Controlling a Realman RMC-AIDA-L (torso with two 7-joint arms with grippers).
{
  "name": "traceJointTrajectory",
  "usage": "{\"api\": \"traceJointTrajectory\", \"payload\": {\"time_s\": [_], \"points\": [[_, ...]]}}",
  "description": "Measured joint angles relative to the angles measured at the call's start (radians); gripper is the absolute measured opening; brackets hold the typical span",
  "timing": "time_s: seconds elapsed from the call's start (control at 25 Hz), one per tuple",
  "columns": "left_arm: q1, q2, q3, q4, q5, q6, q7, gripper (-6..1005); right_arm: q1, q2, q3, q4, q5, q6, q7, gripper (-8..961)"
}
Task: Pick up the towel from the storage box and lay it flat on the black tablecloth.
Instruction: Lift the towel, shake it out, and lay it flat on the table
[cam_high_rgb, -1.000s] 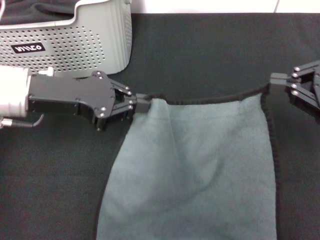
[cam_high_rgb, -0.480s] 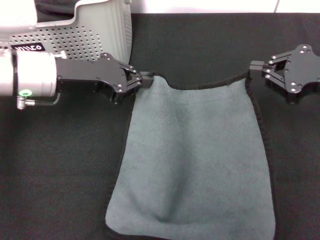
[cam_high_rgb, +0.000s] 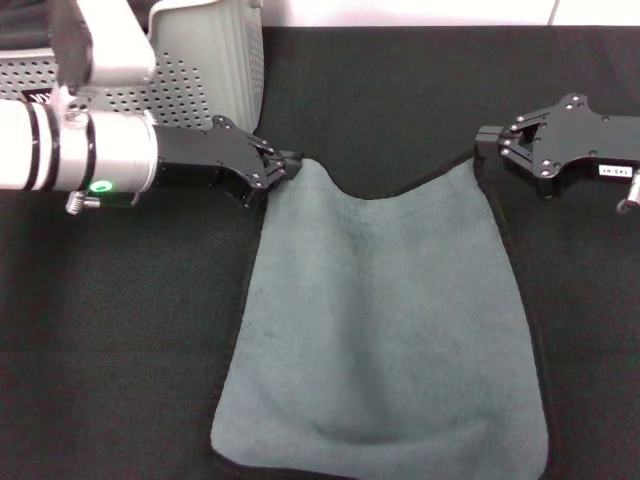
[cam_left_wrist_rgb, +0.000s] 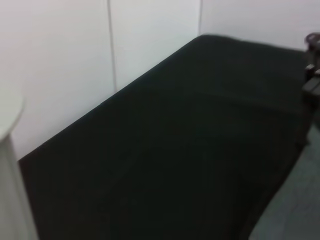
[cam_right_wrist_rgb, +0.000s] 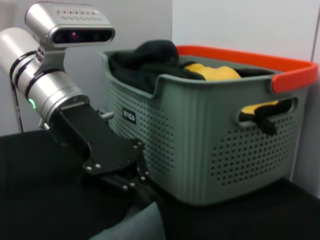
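The grey-blue towel (cam_high_rgb: 385, 320) lies spread on the black tablecloth (cam_high_rgb: 120, 330), with its far edge sagging between my two grippers. My left gripper (cam_high_rgb: 287, 167) is shut on the towel's far left corner, just in front of the light grey storage box (cam_high_rgb: 205, 70). My right gripper (cam_high_rgb: 487, 145) is shut on the far right corner. The right wrist view shows the left gripper (cam_right_wrist_rgb: 142, 192) holding the towel corner (cam_right_wrist_rgb: 137, 225) beside the box (cam_right_wrist_rgb: 200, 140). The left wrist view shows the tablecloth (cam_left_wrist_rgb: 175, 140) and a strip of towel (cam_left_wrist_rgb: 295, 210).
The box holds a dark cloth (cam_right_wrist_rgb: 145, 62) and a yellow item (cam_right_wrist_rgb: 210, 72) and has an orange rim (cam_right_wrist_rgb: 280, 65). A white wall (cam_left_wrist_rgb: 100, 50) runs along the table's far edge. Bare black cloth lies on both sides of the towel.
Both grippers have moved away from me with the towel's corners, dragging the towel farther onto the tablecloth. The grippers stand closer together, and the far edge sags more.
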Motion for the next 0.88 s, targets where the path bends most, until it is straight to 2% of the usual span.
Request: {"api": "traceJointTrajectory", "payload": {"time_s": [0.48, 0.68, 0.88], "points": [[0.007, -0.002, 0.103, -0.027, 0.012, -0.149, -0.005, 24, -0.019, 0.001, -0.002, 0.002, -0.042, 0.061, 0.037, 15], [0.008, -0.004, 0.150, -0.035, 0.012, -0.180, -0.003, 24, -0.029, 0.002, -0.014, 0.015, -0.052, 0.104, 0.043, 16], [0.011, -0.008, 0.159, -0.040, 0.007, -0.185, 0.004, 24, -0.037, 0.005, -0.046, 0.028, -0.051, 0.164, 0.043, 17]]}}
